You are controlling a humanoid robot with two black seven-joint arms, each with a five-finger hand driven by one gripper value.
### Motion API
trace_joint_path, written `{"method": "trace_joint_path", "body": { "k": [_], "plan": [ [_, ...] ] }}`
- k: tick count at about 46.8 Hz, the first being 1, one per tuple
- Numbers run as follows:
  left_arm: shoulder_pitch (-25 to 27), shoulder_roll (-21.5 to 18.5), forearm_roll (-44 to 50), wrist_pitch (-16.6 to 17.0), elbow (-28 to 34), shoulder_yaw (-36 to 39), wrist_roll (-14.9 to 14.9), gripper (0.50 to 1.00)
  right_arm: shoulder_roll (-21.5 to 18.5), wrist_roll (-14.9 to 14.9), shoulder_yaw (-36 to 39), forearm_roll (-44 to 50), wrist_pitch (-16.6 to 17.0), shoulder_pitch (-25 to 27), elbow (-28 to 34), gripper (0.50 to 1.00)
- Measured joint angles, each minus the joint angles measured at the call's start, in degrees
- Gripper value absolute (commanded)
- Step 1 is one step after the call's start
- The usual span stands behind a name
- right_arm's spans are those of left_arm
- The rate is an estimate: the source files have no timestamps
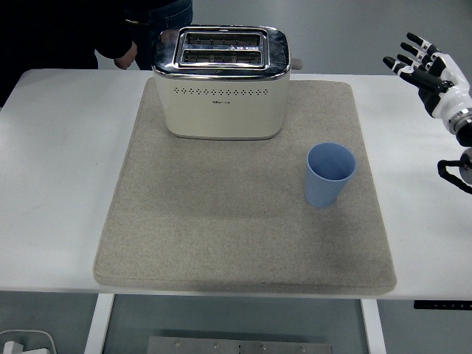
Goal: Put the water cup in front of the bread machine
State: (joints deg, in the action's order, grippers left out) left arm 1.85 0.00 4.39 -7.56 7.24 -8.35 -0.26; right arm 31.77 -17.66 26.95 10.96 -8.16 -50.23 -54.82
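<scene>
On the grey felt mat (221, 243) covering the white worktop (59, 169), the cream toaster with a chrome top (221, 82) sits at twelve o'clock. We see the pale blue plastic cup (330, 175) upright at about four o'clock from it, mouth up, long axis vertical. Our right hand (431, 70), fingers (407, 60) spread and empty, hovers at two o'clock from the cup, well apart.

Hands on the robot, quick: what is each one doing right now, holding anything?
Left hand: not in the picture.
Right hand: open, fingers spread, holding nothing, up at the right edge, away from the blue cup.
</scene>
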Motion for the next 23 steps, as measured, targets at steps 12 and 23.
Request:
{"method": "trace_joint_path", "body": {
  "k": [12, 23],
  "plan": [
    [0.02, 0.00, 0.01, 0.00, 0.01, -0.01, 0.00, 1.000, 9.05, -5.46, 0.02, 9.34, 2.00, 7.12, -8.59, 0.915],
    [-0.01, 0.00, 0.00, 0.00, 0.00, 0.00, -0.01, 1.000, 17.33, -14.18, -0.03, 21.44, 5.84, 15.35, -15.72, 0.915]
  ]
}}
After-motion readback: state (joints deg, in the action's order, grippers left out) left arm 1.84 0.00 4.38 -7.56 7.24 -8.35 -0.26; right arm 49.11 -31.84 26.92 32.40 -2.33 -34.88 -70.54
